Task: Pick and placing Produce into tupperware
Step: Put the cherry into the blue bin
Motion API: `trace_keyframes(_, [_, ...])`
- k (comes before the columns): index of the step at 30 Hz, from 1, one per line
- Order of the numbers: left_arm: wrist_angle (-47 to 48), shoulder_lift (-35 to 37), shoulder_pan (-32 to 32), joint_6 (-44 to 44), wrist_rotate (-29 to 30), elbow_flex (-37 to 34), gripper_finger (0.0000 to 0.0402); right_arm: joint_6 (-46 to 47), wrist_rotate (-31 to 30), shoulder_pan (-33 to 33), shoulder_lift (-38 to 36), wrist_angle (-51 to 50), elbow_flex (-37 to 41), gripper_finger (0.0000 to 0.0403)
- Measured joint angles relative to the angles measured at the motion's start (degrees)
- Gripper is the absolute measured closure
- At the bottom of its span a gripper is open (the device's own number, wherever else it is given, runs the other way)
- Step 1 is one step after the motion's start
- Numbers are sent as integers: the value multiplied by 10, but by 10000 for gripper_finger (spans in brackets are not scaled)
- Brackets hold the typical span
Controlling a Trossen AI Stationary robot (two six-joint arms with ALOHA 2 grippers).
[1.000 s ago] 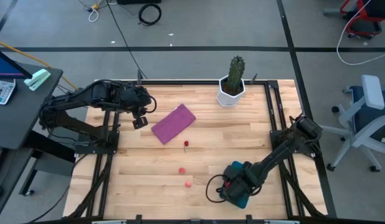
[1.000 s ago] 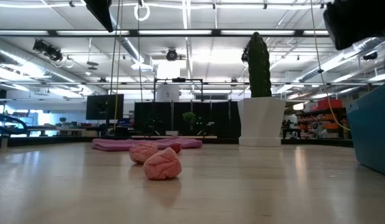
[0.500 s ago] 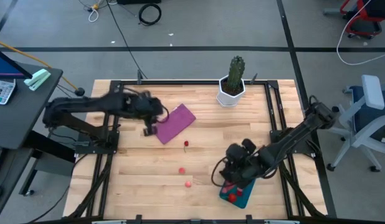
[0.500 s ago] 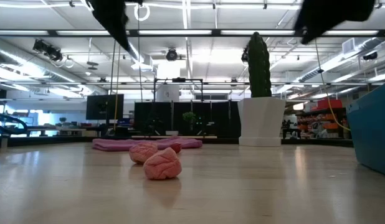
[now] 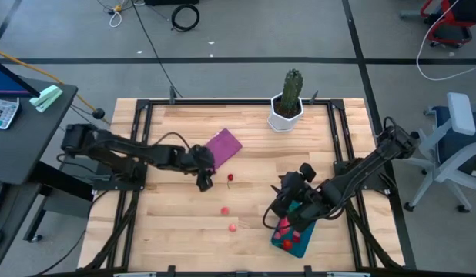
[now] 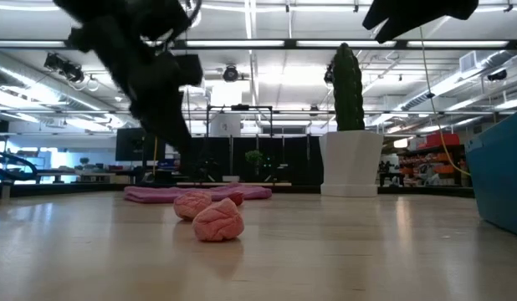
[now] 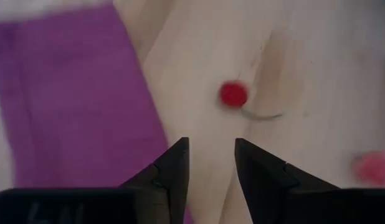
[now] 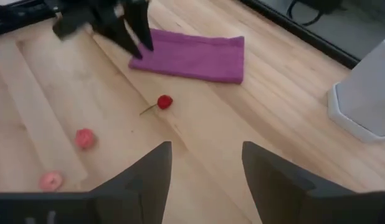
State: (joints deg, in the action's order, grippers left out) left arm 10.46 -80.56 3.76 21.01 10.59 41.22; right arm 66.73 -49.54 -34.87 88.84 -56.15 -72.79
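1. The left gripper (image 5: 206, 183) is seen stretched out over the middle of the table (image 5: 253, 146), just beside the near corner of the purple cloth (image 5: 220, 147).
2. Its fingers (image 7: 174, 169) are held apart with bare wood between them; nothing is gripped.
3. A red cherry (image 5: 230, 177) with a thin stem is found just ahead of that gripper, lying on the wood and not touched.
4. Two pink pieces are spotted nearer the front edge: one (image 5: 224, 210) in the open, the other (image 5: 233, 227) a little closer to the front, apart from each other.
5. In the low view those two pink pieces (image 6: 217, 222) are seen overlapping, the cloth lying flat behind them.
6. The right gripper (image 5: 286, 187) is held above the table just beside the tub (image 5: 296, 245), which sits near the front edge on the right side.
7. Its fingers (image 8: 146, 177) are spread wide and empty, with the cherry, the cloth and both pink pieces in sight beyond them.
8. Red and pink produce (image 5: 284, 229) is seen inside the tub, partly hidden by the right arm; the count cannot be told.
9. The cactus (image 5: 291, 87) in its white pot (image 5: 285, 115) is left standing upright at the far edge, well apart from both grippers.
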Motion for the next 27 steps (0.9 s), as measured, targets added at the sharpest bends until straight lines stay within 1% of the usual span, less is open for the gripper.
trace_keyframes(4, [-92, -60, 14, 17, 0, -15, 260, -13, -27, 5, 4, 6, 0, 199])
trace_keyframes(7, [-149, -110, 26, 6, 0, 1, 253, -11, -31, 10, 4, 5, 0, 199])
trace_keyframes(9, [-162, -142, 31, -1, -1, 24, 248, -10, -31, 14, 4, 6, 0, 199])
trace_keyframes(14, [-159, -206, 35, -11, 10, 66, 240, -10, -29, 14, 4, 8, 0, 199])
trace_keyframes(19, [-149, -228, 34, -11, 27, 85, 239, -10, -24, 14, 4, 9, 0, 199])
trace_keyframes(27, [-158, -228, 33, -11, 42, 91, 239, -23, -20, 14, 4, 9, 0, 199])
